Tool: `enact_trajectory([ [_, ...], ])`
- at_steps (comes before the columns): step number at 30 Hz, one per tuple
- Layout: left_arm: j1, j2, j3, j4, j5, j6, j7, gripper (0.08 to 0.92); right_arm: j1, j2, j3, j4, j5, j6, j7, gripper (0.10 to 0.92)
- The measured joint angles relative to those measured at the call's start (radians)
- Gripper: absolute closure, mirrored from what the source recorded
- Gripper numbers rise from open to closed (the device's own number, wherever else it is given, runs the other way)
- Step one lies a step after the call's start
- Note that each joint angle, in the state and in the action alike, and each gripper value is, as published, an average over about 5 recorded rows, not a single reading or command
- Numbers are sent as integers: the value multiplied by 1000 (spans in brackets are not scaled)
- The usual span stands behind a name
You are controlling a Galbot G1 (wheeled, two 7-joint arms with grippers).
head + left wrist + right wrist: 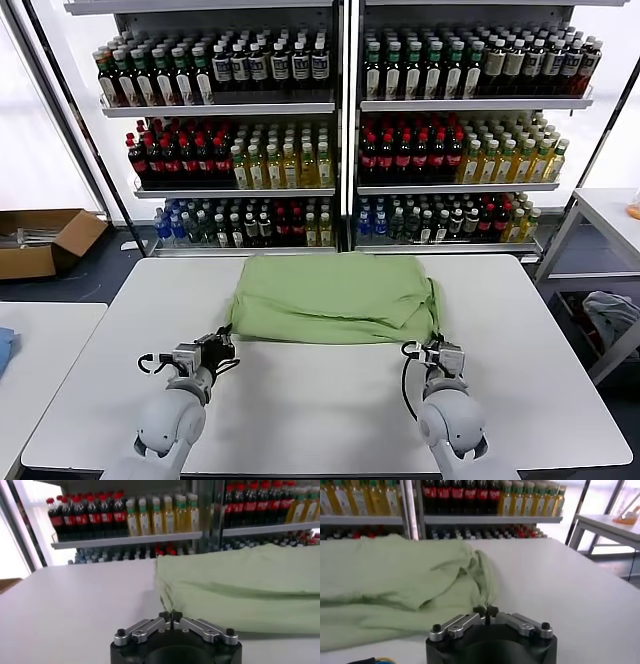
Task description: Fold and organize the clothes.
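The light green shirt (335, 297) is seen folded into a broad rectangle on the white table (300, 400), lying toward the table's far edge, in front of the drinks shelves (340, 130). Layers of cloth are stacked one over another, and a bunched fold is seen at the shirt's right end; the collar, the buttons and the chest print are not shown in any view.

The left gripper (222, 345) is holding the shirt's near left corner, low over the table. In the left wrist view its fingers (170, 616) are pressed together on a pinch of the shirt, and the shirt's near left corner is seen running right into the tips.

The right gripper (436, 349) is placed at the shirt's near right corner. In the right wrist view its fingers (486, 612) are brought tight together right at the edge of the cloth (405, 585); a pinch of fabric is caught there.

Away from the shirt, a cardboard box (45, 240) is seen on the floor to the left of the table, and a second table (600, 215) stands to the right with a grey-blue cloth bundle (610, 315) beneath it.
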Motion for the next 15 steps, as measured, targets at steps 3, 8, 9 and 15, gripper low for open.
enact_trajectory([
  [3,68,9,-13,-75,1,-2,-13,916,-65,6,13,62,-19,1,2,896],
  [8,196,22,-38,-196,6,-5,-30,916,-181,8,42,143,-47,5,6,896],
  [9,222,24,-43,-218,8,-7,-32,916,-203,6,47,157,-53,6,6,896],
  [15,375,30,-54,-319,35,-26,-32,916,-329,-11,76,213,-89,18,8,896],
])
